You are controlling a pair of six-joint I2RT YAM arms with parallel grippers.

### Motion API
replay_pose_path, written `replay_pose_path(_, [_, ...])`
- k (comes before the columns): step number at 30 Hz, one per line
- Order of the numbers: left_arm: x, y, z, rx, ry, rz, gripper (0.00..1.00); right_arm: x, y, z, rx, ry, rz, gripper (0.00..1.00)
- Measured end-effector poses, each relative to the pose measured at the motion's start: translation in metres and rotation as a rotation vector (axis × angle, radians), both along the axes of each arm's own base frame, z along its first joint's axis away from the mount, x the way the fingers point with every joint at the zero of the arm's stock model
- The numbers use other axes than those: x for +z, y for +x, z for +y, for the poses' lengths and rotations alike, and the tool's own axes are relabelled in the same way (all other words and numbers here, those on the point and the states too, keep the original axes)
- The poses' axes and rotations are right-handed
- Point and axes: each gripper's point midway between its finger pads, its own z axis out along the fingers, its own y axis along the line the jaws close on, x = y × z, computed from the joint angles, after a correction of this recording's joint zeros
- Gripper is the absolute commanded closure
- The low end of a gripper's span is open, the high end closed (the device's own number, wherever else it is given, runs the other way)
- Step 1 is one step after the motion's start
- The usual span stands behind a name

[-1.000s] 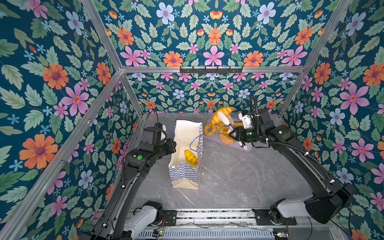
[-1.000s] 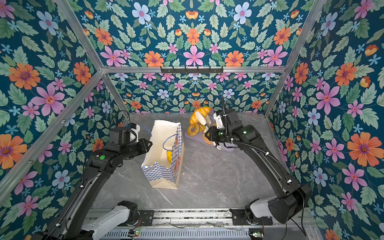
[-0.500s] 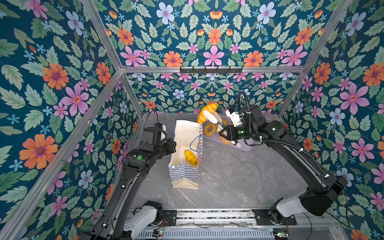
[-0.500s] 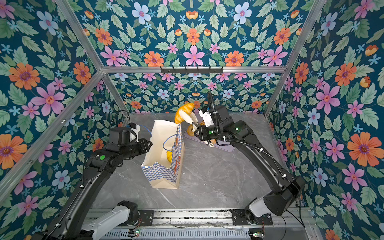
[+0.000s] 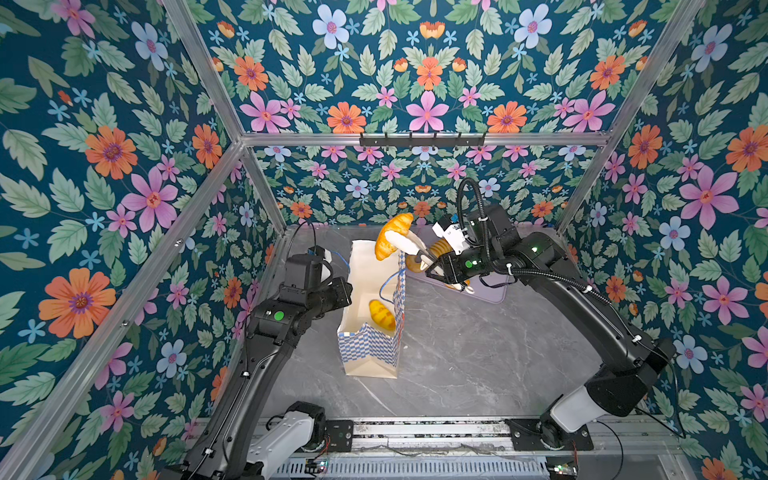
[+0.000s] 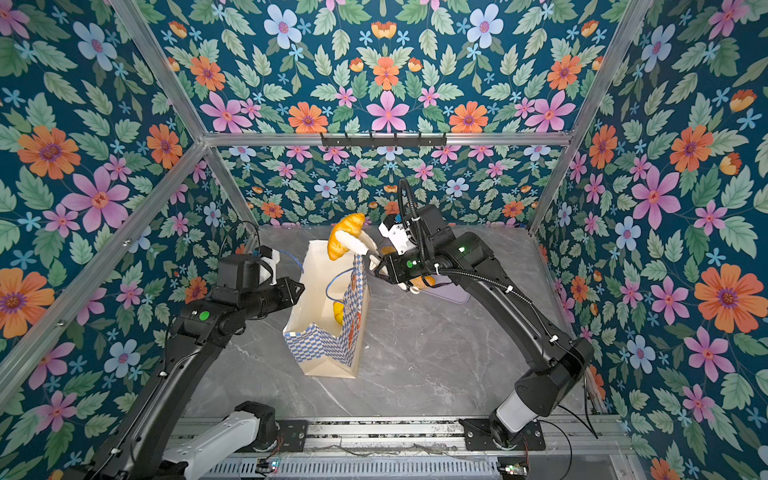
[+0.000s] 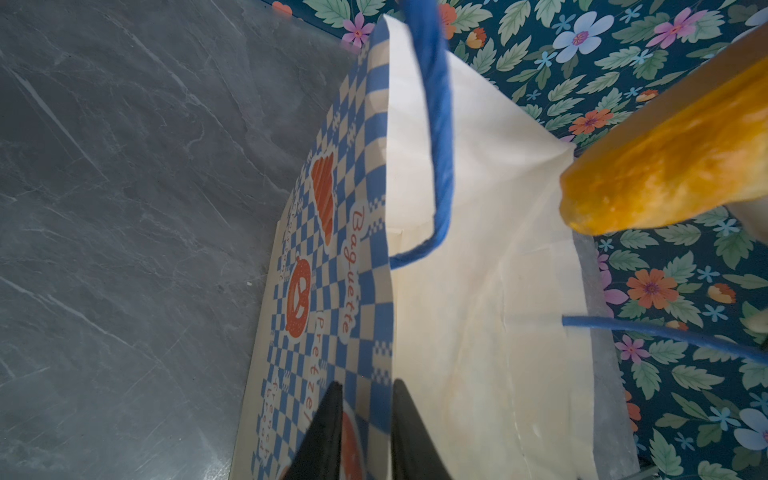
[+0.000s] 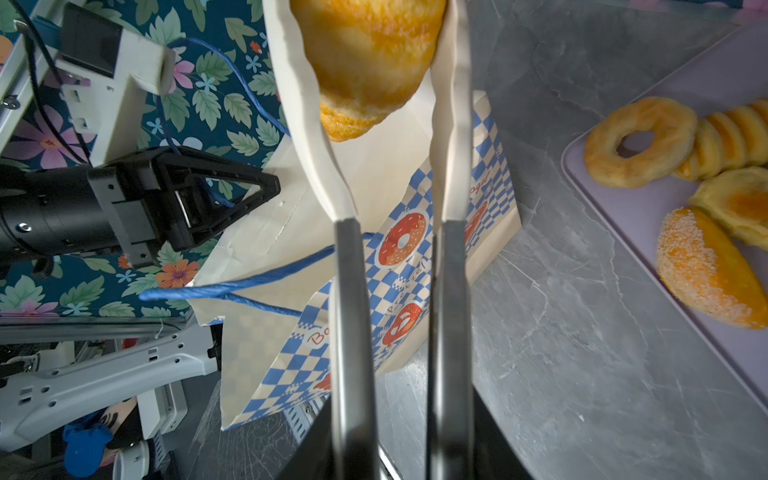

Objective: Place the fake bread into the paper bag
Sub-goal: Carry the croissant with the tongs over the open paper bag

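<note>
Standing upright left of centre on the grey, marble-veined bench [image 5: 478, 361], the paper bag [image 5: 368, 347] has its mouth open, its white lining exposed and its blue cord handles [image 7: 438, 124] hanging loose. Left gripper [image 7: 366, 388]: jaws closed on the rim of the bag's left-hand wall, one finger outside the checkered paper and one inside, seen plainly in the left wrist view. Right gripper [image 5: 434, 268]: clamped on the metal handles of a pair of tongs [image 8: 353, 311], whose white tips pinch a croissant [image 5: 392, 241]. The croissant hangs in the air above the far end of the bag's mouth in both top views. One bun [image 5: 382, 314] lies inside the bag, against the wall nearest the right arm. Lilac tray [image 5: 492, 293]: flat on the bench to the right of the bag, close to the back wall, partly hidden by the right arm. The right wrist view shows four pieces on it: a ring donut [image 8: 640, 141] touching a ridged roll [image 8: 733, 137], and a sugared piece [image 8: 706, 270] beside a glazed one [image 8: 739, 199]. Enclosure: walls papered in a dark teal floral print [image 5: 415, 62], braced by aluminium frame bars [image 5: 195, 208], with a black hook rail [image 5: 422, 140] on the back crossbar. Both arm bases sit on a metal track [image 5: 415, 432] along the front edge of the bench.
</note>
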Motion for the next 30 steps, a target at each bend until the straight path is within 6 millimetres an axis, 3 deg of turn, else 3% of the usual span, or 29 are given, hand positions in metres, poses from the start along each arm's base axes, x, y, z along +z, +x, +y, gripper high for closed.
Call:
replay_pose_path(19, [-0.003, 0.000, 0.000, 0.000, 0.002, 0.007, 0.77, -0.014, -0.007, 0.013, 0.104, -0.039, 0.060, 0.59])
replay_pose_path(24, [-0.003, 0.000, 0.000, 0.000, 0.002, 0.007, 0.77, -0.029, -0.008, 0.018, 0.118, -0.076, 0.097, 0.57])
replay_pose_path(30, [-0.003, 0.000, 0.000, 0.000, 0.002, 0.007, 0.77, -0.026, -0.010, 0.021, 0.126, -0.078, 0.084, 0.54])
